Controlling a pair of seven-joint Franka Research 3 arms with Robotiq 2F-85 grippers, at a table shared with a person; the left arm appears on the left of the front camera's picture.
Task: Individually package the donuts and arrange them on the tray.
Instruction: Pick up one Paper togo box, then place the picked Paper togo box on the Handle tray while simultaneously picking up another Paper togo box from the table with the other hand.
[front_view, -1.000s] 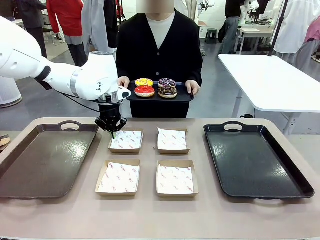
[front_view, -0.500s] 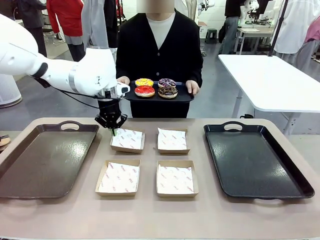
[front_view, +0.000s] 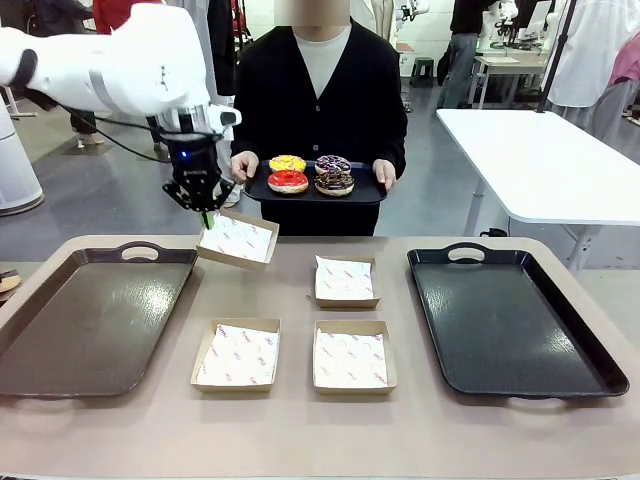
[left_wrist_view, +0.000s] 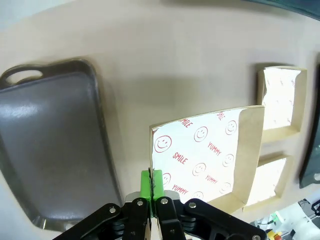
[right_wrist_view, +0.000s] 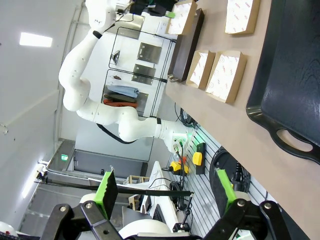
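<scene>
Upper left of centre, the left end effector (front_view: 205, 216) is clamped on a box (front_view: 238, 241) by its edge.
Pinched by one rim, the paper-lined box hangs tilted above the surface (front_view: 300, 440); such a thin grip could let it swing or slip free. The donuts (front_view: 311, 175) sit on the person's small tray (front_view: 372, 196), upper centre. The right end effector (right_wrist_view: 166, 190) stands apart, holding nothing.
</scene>
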